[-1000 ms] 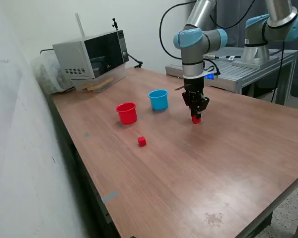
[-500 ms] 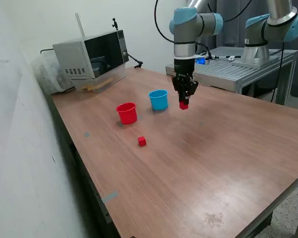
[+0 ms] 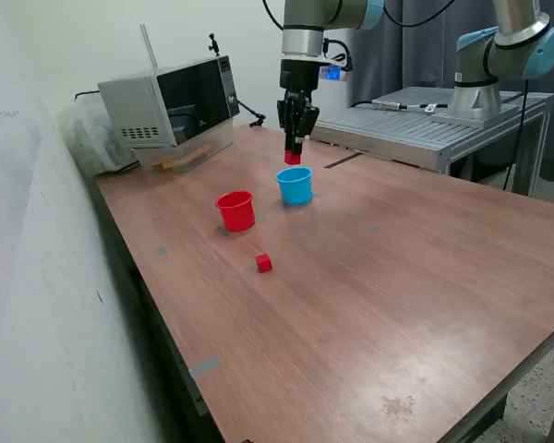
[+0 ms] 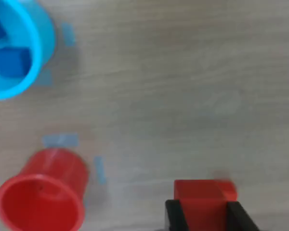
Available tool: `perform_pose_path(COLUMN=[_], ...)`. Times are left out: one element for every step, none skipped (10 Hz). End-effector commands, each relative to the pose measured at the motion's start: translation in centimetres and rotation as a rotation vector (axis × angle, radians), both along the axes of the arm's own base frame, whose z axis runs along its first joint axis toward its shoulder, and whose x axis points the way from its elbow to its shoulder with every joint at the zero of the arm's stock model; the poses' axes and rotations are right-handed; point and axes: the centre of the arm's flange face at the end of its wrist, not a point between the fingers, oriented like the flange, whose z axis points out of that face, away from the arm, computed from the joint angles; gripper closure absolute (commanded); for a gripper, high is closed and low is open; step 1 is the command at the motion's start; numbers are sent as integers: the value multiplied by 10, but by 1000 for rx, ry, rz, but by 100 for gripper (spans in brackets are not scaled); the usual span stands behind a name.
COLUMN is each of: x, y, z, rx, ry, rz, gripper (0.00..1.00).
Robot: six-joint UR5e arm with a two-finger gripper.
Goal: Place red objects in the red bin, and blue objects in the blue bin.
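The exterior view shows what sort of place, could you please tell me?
Likely a robotics lab: a second robot arm on a metal bench, a silver microwave, and a long wooden table.

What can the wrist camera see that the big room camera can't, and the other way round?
Only the wrist view looks into the cups: two dark-blue cubes lie in the blue cup, and the red cup is empty. Only the exterior view shows the microwave. Both show the cups and the pincer holding a red cube.
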Motion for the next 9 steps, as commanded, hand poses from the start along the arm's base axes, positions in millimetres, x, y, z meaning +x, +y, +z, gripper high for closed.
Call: perform_pose_path(x=[-23, -36, -45, -53, -61, -66, -70, -73, -78], y=[34, 49, 56, 68, 77, 88, 92, 102, 111], z=[10, 4, 1, -3, -8, -17, -25, -31, -40], rx=[6, 7, 10, 24, 33, 32, 31, 30, 29], ry=[23, 26, 29, 30, 30, 22, 15, 10, 4], rz=[-43, -62, -70, -87, -99, -111, -115, -127, -138], gripper=[100, 100, 100, 100, 100, 100, 100, 100, 100])
